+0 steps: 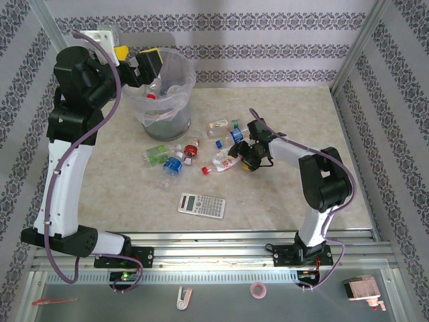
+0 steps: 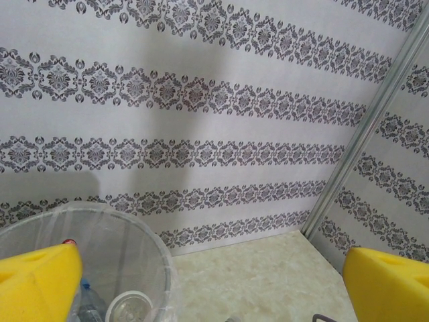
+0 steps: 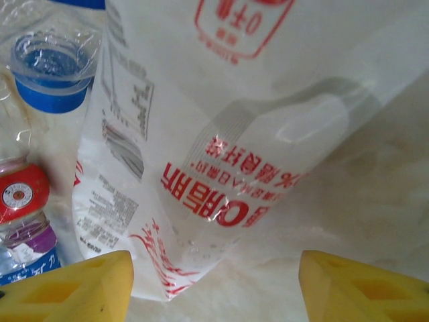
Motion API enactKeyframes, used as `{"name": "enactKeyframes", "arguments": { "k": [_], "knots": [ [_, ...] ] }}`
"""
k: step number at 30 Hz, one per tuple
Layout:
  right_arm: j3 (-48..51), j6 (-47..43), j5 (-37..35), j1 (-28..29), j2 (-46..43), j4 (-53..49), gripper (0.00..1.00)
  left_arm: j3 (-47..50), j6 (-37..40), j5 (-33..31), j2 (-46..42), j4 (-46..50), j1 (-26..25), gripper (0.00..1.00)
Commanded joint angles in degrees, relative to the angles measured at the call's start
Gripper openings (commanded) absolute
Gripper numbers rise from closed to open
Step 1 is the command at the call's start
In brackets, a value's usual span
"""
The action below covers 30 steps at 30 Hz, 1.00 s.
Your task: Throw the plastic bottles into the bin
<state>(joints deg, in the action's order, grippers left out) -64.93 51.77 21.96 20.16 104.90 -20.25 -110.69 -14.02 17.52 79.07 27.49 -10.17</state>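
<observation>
Toward three o'clock on the bench (image 1: 301,107), right end effector (image 1: 242,161) straddles a red-printed bottle (image 3: 221,134), half-open, not gripping; best squeeze mid-body, squarely.

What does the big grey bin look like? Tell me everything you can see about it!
The bin is round, grey and see-through, like plastic. A crinkly clear bag lines it and folds over the rim. It stands upright at the far left of the table. Some bottles lie inside, one with a red cap. Loose bottles lie just in front of it. The open left gripper hangs above its rim.
</observation>
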Motion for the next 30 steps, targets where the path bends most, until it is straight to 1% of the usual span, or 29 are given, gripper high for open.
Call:
{"name": "enactKeyframes", "arguments": {
  "k": [1,7,9,14,19,23,24,30],
  "knots": [
    [-2.0,1.1,-2.0,0.9,2.0,0.6,0.62,0.9,-1.0,-0.5,-1.3,-1.5,-0.8,1.00],
    [-3.8,1.1,-3.0,0.8,4.0,0.7,0.55,2.8,-0.4,-0.6,-0.8,-1.4,-2.8,1.00],
    [-4.2,0.9,-2.5,0.8,4.7,0.7,0.48,4.0,-0.1,-1.1,-0.9,-1.7,-3.7,1.00],
    [-3.6,0.6,-3.6,0.8,4.8,0.7,0.34,7.1,0.0,-1.5,-0.7,-3.0,-6.2,1.00],
    [-3.5,0.3,-3.3,0.7,4.7,0.7,0.24,9.8,0.3,-0.8,0.2,-4.0,-9.4,1.00],
    [-2.8,-0.3,-3.2,0.7,3.5,0.3,0.20,12.8,-1.3,0.1,0.0,-5.6,-11.1,1.00],
    [-2.5,-0.3,-3.0,0.7,3.0,0.3,0.17,13.9,-1.7,0.5,-0.2,-6.1,-11.4,1.00],
    [0.1,-1.2,-2.5,0.8,-1.3,-0.3,0.14,20.1,-3.4,1.9,-1.3,-7.7,-12.8,1.00]
  ]
}}
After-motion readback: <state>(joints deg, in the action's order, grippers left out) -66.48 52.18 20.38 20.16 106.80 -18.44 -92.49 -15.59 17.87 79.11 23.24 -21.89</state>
